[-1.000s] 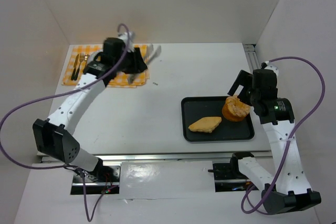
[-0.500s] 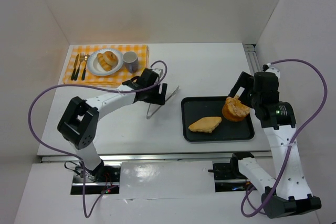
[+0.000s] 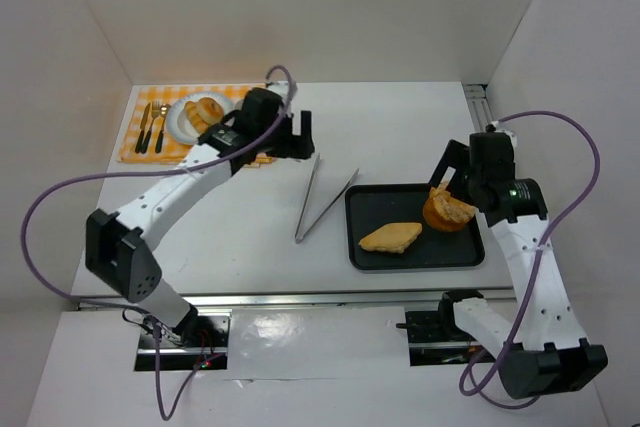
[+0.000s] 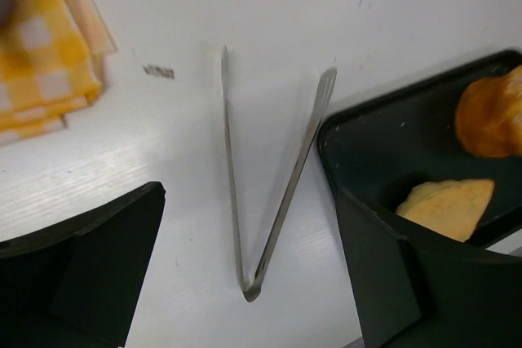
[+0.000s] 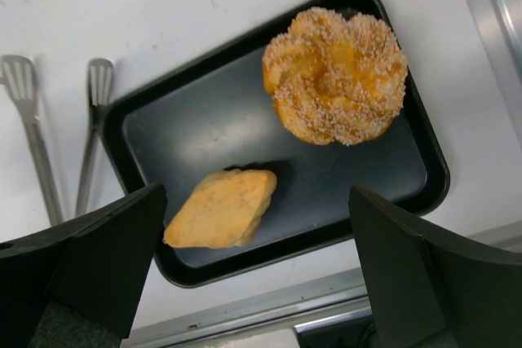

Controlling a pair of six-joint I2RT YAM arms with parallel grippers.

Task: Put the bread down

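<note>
At the left gripper [image 4: 247, 193]: released, fingers spread wide, nothing between them. It hangs over bare table [image 3: 400, 127] just right of the checked cloth [image 3: 140, 152].

Directly under it: tongs [image 3: 307, 197] flat on the table, splayed in a V. Hinge end points toward the arm bases, both tips toward the far wall. The right tip sits just beside the tray's far-left corner.

Over the tray [image 3: 450, 252]: right gripper [image 5: 257, 193] also spread wide, holding nothing. In the top view it overlaps the far edge of the round bun [image 3: 448, 209]. It looks clear of the bun, but I can't confirm the gap from that angle.

Bread, both pieces on the black tray:
- flat bread [image 3: 391, 238]: a diamond-shaped wedge lying flat in the near-left part. Its long axis runs roughly left-right in the top view, with the right end tilted slightly toward the far wall. The narrower end points left, toward the tongs.
- round bun: seeded, in the far-right part, no long axis to speak of. Close to the flat bread, not touching it.

Far-left corner: plate [image 3: 178, 119] on the cloth with doughnuts [image 3: 205, 112] on it, partly hidden by the left arm. Cutlery [image 3: 150, 127] lies just left of the plate, long axes front-to-back. All of this is well apart from the tray.
</note>
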